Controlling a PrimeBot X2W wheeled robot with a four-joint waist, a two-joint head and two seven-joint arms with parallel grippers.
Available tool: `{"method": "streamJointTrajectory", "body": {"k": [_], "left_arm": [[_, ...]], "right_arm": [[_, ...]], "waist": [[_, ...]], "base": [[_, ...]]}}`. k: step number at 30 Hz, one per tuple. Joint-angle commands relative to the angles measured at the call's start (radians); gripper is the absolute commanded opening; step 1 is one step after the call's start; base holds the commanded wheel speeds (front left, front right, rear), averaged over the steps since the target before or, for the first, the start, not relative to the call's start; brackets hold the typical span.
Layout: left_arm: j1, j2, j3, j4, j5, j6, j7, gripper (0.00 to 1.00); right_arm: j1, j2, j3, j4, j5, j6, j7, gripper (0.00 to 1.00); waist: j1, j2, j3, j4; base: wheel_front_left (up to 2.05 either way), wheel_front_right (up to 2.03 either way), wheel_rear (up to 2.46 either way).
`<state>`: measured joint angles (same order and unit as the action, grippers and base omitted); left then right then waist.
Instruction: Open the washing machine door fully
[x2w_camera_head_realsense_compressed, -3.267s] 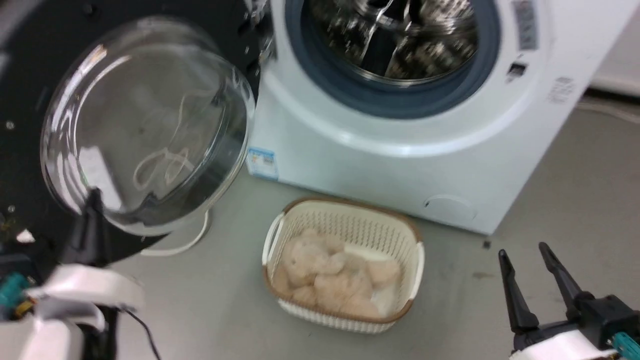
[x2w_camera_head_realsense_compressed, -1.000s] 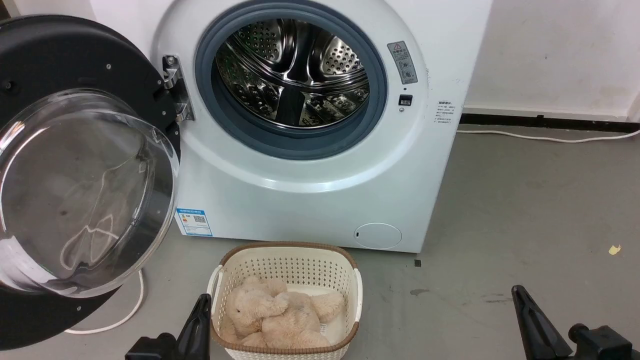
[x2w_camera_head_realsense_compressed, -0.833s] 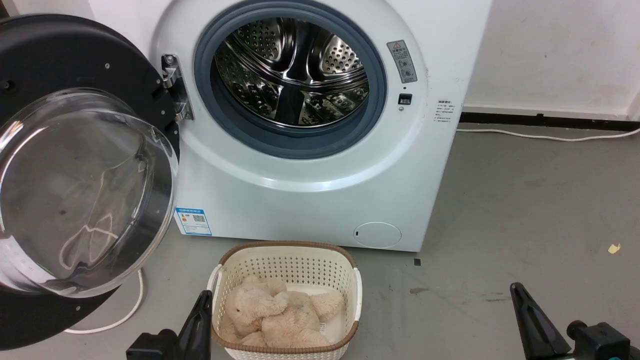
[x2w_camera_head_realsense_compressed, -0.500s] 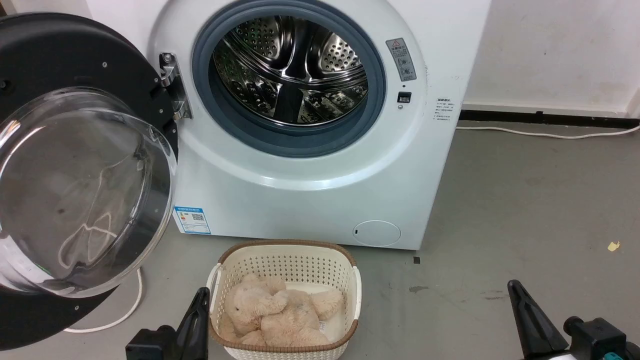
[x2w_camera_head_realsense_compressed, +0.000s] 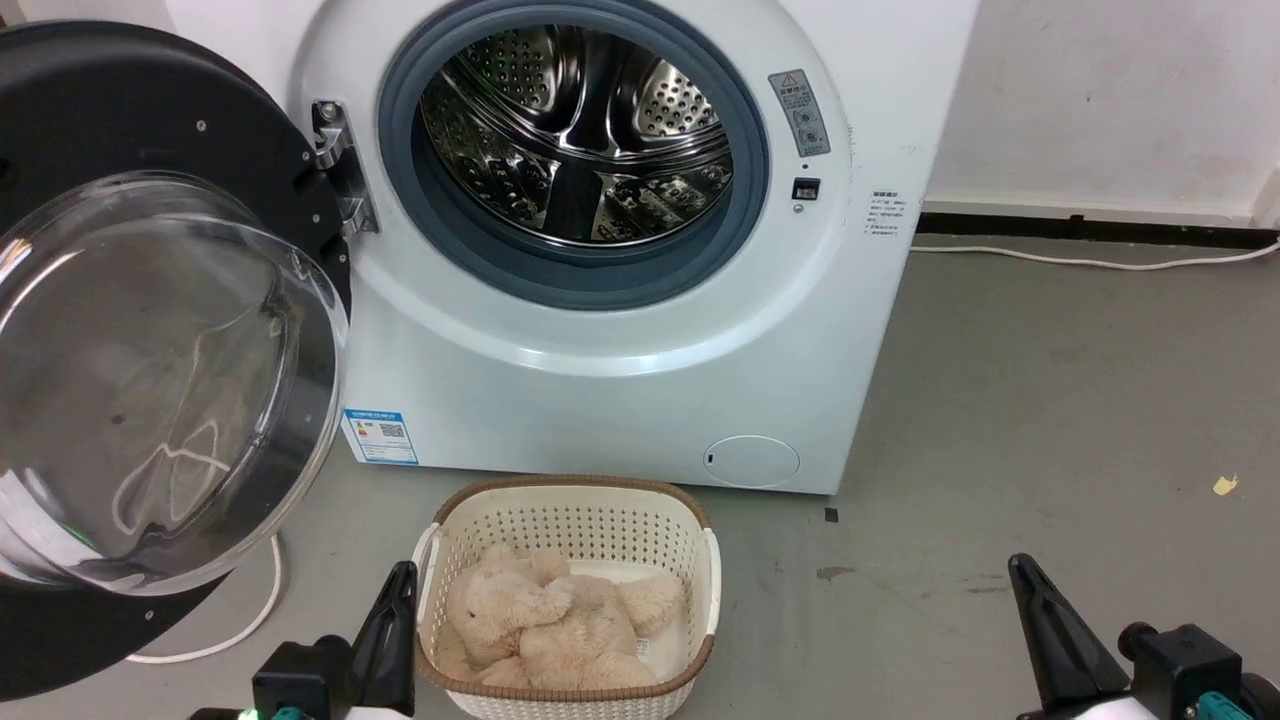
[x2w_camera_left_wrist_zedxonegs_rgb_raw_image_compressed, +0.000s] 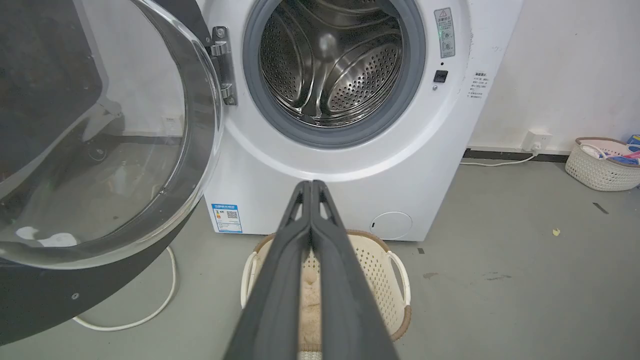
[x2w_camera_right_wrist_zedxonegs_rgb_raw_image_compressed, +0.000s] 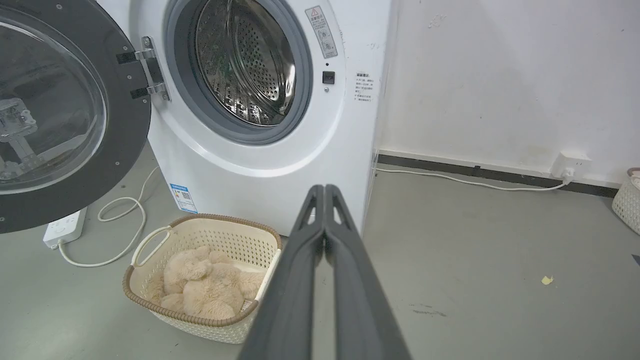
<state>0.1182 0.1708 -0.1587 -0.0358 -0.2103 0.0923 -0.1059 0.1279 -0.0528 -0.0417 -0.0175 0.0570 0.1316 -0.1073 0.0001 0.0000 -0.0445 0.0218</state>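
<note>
The white washing machine (x2w_camera_head_realsense_compressed: 600, 390) stands ahead with its steel drum (x2w_camera_head_realsense_compressed: 575, 130) exposed. The washing machine door (x2w_camera_head_realsense_compressed: 120, 90), a black disc with a bulging clear glass bowl (x2w_camera_head_realsense_compressed: 150, 380), is swung out wide to the left on its metal hinge (x2w_camera_head_realsense_compressed: 335, 165). The door (x2w_camera_left_wrist_zedxonegs_rgb_raw_image_compressed: 100, 125) also fills the left of the left wrist view, and the door (x2w_camera_right_wrist_zedxonegs_rgb_raw_image_compressed: 60, 115) is at the left of the right wrist view. My left gripper (x2w_camera_head_realsense_compressed: 400, 585) is shut, low, beside the basket and clear of the door. My right gripper (x2w_camera_head_realsense_compressed: 1022, 575) is shut over bare floor at the lower right.
A cream perforated basket (x2w_camera_head_realsense_compressed: 570, 485) holding a beige plush toy (x2w_camera_head_realsense_compressed: 550, 620) sits on the floor in front of the machine. A white cable (x2w_camera_head_realsense_compressed: 250, 620) loops under the door, ending at a power strip (x2w_camera_right_wrist_zedxonegs_rgb_raw_image_compressed: 62, 227). Another basket (x2w_camera_left_wrist_zedxonegs_rgb_raw_image_compressed: 600, 165) stands by the right wall.
The head view has drawn back since 3.3 s ago, when my left gripper was up at the door's lower rim. Both grippers now sit low. The door has stayed put over the last second.
</note>
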Motion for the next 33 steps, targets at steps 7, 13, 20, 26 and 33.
{"method": "streamJointTrajectory", "body": {"k": [7, 13, 20, 26, 33], "left_arm": [[-0.025, -0.015, 0.019, 0.004, 0.029, -0.013, 0.011, 0.00], [-0.033, -0.024, 0.031, 0.007, 0.044, -0.020, 0.019, 0.00], [-0.042, -0.034, 0.044, 0.010, 0.062, -0.028, 0.028, 0.00], [-0.050, -0.043, 0.056, 0.013, 0.077, -0.034, 0.036, 0.00], [-0.059, -0.053, 0.070, 0.016, 0.095, -0.042, 0.046, 0.00]], "right_arm": [[-0.029, 0.001, 0.006, 0.003, -0.013, 0.000, 0.011, 0.00], [-0.038, 0.001, 0.009, 0.004, -0.016, 0.000, 0.019, 0.00], [-0.047, 0.001, 0.013, 0.006, -0.021, -0.001, 0.029, 0.00], [-0.056, 0.002, 0.016, 0.007, -0.025, -0.001, 0.037, 0.00], [-0.065, 0.002, 0.019, 0.008, -0.029, -0.001, 0.046, 0.00]], "waist": [[0.0000, 0.0000, 0.004, -0.002], [0.0000, 0.0000, 0.007, -0.004], [0.0000, 0.0000, 0.011, -0.006], [0.0000, 0.0000, 0.015, -0.007], [0.0000, 0.0000, 0.019, -0.009]], "base": [[0.00, 0.00, 0.00], [0.00, 0.00, 0.00], [0.00, 0.00, 0.00], [0.00, 0.00, 0.00], [0.00, 0.00, 0.00]]}}
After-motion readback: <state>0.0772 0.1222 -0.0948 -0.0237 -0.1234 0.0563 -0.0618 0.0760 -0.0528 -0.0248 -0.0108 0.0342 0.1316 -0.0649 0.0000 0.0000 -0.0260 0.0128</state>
